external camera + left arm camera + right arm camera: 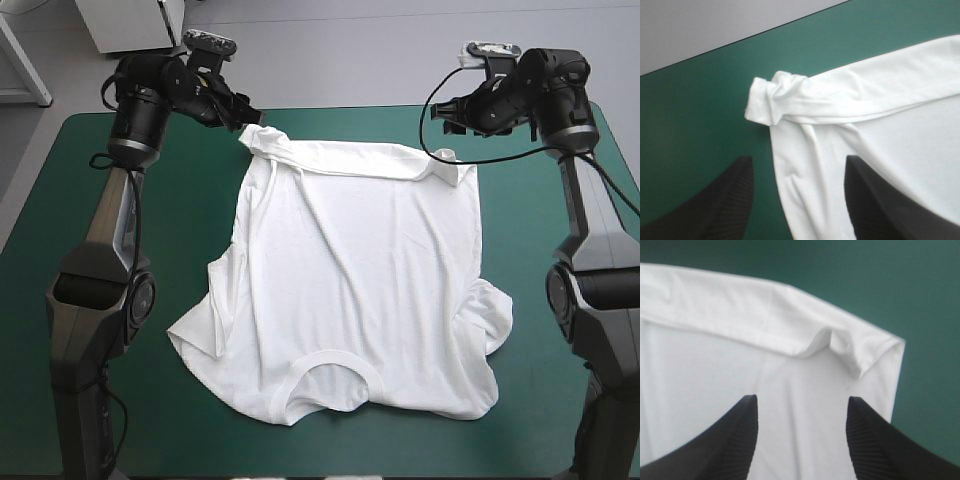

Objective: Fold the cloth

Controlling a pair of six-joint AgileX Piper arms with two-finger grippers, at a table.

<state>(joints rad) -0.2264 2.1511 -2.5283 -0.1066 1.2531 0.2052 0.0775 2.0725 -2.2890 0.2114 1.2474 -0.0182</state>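
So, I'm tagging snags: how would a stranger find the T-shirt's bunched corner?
On the teal-green table lies a white T-shirt. Follow its far edge to the left pincer. That corner is rolled into a lump; the opposite one lies flatter.

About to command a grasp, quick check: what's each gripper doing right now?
Left gripper: open, holding nothing, over the T-shirt's far corner.
Right gripper: open, holding nothing, over the other far corner.

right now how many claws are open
2. The left claw stands open at the T-shirt's far left corner, the right claw open at its far right corner; neither holds the fabric.
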